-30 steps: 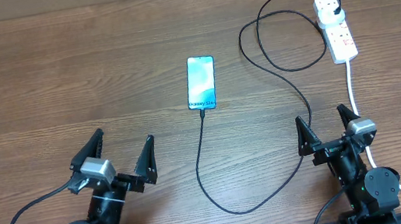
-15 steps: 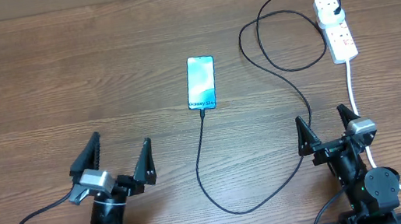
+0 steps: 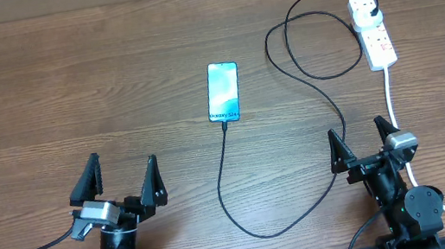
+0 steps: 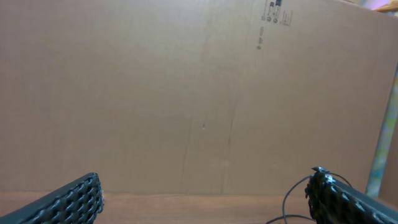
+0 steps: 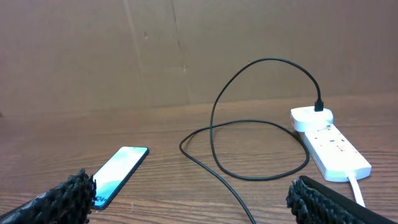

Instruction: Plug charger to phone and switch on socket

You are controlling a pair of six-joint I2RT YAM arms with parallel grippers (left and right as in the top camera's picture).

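Note:
The phone (image 3: 223, 91) lies flat mid-table with its blue screen lit, and shows again in the right wrist view (image 5: 118, 171). The charger (image 3: 260, 234), a thin black cable, runs from the phone's near edge, loops toward me and curls back to a black plug in the far end of the white socket (image 3: 372, 32). Cable (image 5: 249, 124) and socket (image 5: 329, 146) both show in the right wrist view. My left gripper (image 3: 123, 163) stands open at the near left, holding nothing. My right gripper (image 3: 355, 130) is open at the near right, its left finger above the cable without touching it.
A thick white cord (image 3: 390, 96) leaves the socket and passes my right arm. A cardboard wall (image 4: 199, 93) stands along the table's far edge. In the left wrist view my open left gripper (image 4: 205, 177) faces that wall, with a bit of cable (image 4: 289, 199) low right.
My left arm has drawn back toward the near edge and a little left, its open gripper straightening. The right arm, phone and cable have not moved.

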